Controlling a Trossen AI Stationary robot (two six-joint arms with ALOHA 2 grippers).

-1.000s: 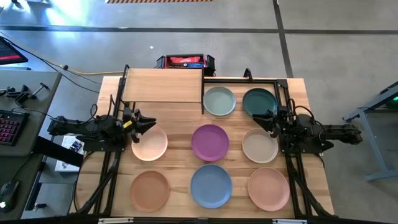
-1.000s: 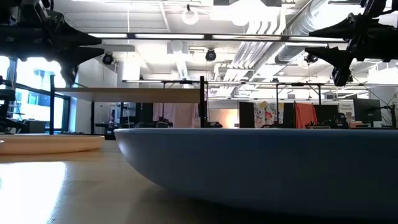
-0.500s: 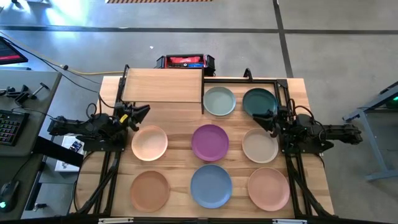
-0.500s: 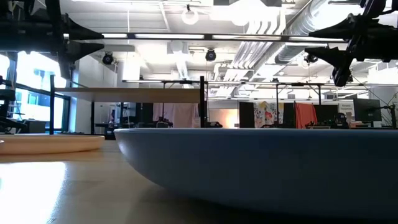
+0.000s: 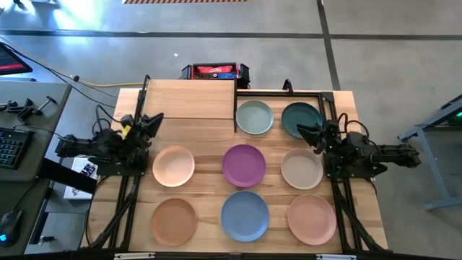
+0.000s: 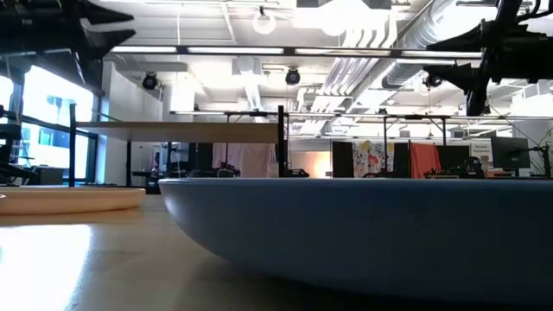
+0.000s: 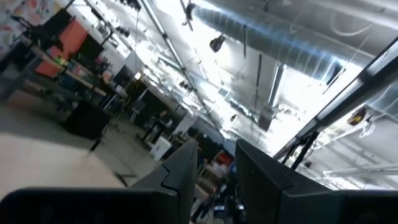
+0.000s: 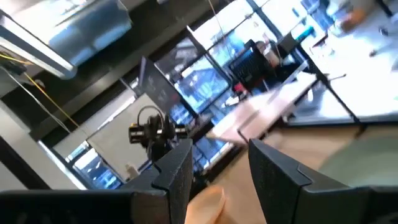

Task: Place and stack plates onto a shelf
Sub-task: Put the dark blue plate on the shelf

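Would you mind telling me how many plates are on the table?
8. Back row: grey-green, dark teal. Middle: peach, purple, beige. Front: terracotta, blue, salmon pink. None looks hidden.

The right pincer point(image 8: 214, 168) stands parted and empty, facing the shelf point(image 8: 267, 106) board.

The table holds 8 plates, 1 of each colour: peach point(image 5: 173, 165), purple point(image 5: 244, 165), beige point(image 5: 302, 169), terracotta brown point(image 5: 174, 221), blue point(image 5: 245, 215), salmon pink point(image 5: 312, 219), pale grey-green point(image 5: 254, 117) and dark teal point(image 5: 299, 118). There is 1 shelf point(image 5: 189, 99). 2 arms reach in, each with 1 gripper.
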